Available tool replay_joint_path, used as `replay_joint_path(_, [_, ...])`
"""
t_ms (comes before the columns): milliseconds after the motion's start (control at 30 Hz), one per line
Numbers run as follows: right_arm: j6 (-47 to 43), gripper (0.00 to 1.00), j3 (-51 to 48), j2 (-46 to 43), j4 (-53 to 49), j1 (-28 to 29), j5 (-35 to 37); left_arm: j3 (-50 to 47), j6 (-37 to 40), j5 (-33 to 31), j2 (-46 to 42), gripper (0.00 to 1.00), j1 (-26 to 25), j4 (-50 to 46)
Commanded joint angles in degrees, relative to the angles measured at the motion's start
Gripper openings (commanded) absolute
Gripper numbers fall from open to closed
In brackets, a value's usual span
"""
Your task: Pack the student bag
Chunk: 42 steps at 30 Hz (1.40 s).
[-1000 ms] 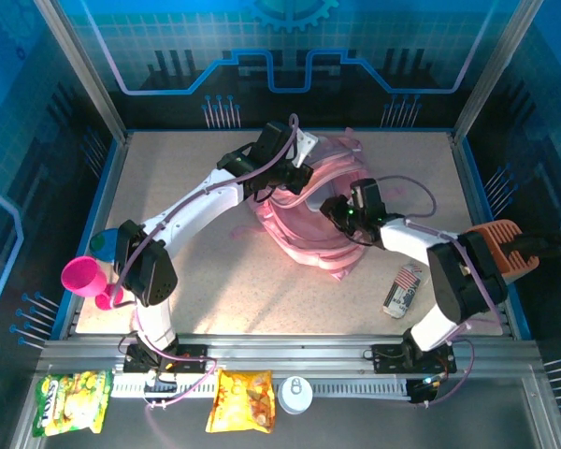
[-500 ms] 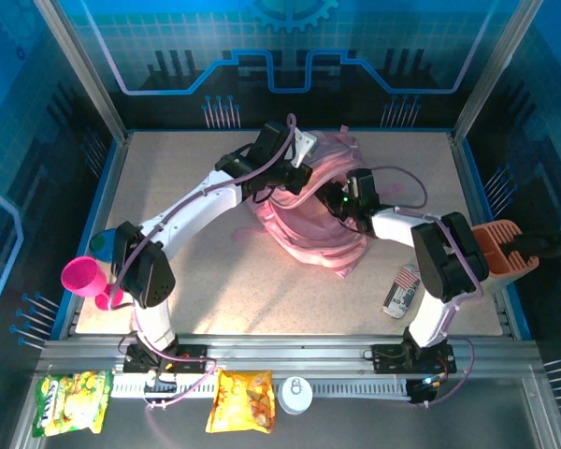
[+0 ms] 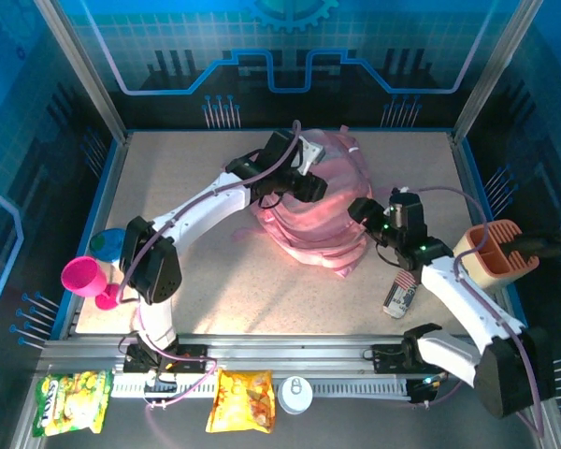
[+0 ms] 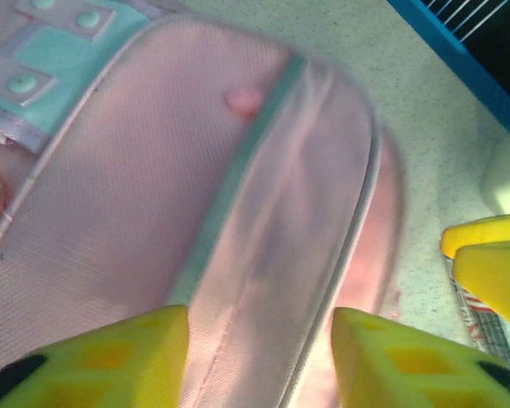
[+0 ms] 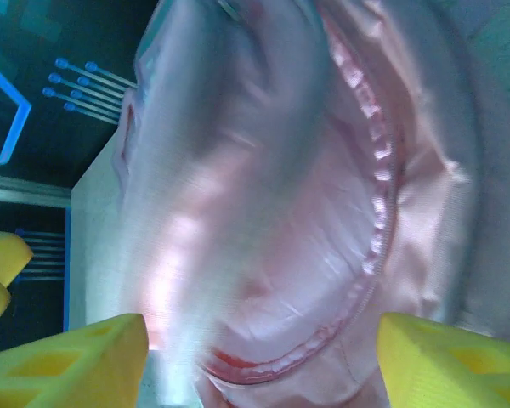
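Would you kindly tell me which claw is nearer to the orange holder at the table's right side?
Right. The right claw is at the student bag's right edge, toward the orange holder; the left claw is over the bag's middle, farther away.

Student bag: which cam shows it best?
Top external: nearly the whole student bag lies in frame on the table. Left wrist gives a close-up of one pink panel; right wrist a blurred close-up of its zip.
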Motion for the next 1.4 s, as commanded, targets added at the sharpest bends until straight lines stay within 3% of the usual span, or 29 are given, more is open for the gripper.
replay_joint_path(0, [-3.7,0.77,3.1,-2.1,-9.5,-0.8,4.9,-1.6,-4.0,2.4,-0.9,0.62,0.3,1.0])
replay_joint_path(100, [-4.6,0.79,5.0,-1.7,-9.8,-0.9,4.4,-3.7,-7.5,1.8,-2.3,0.68,1.6,1.3])
replay_joint_path(233, [-4.2,0.80,5.8,0.8,-8.3,-0.8,2.0,-8.2,-14.5,1.9,-4.2,0.68,5.8,2.0])
replay_joint_path(467, [-2.9,0.80,6.0,4.5,-6.3,0.0,-0.5,-19.5,-30.4,6.6,-5.8,0.51,15.8,8.6])
replay_joint_path(633, [-2.8,0.81,6.6,5.6,-5.9,0.7,-0.9,-23.3,-38.0,13.3,-2.8,0.47,20.2,15.2])
replay_joint_path(1133, [-3.0,0.81,6.5,5.6,-6.0,1.4,-0.9,-20.3,-39.2,18.9,6.3,0.47,21.0,19.0])
replay_joint_path(1367, [-3.2,0.79,6.7,10.0,-2.8,1.8,-6.5,-18.5,-38.3,21.6,7.9,0.34,21.0,20.1])
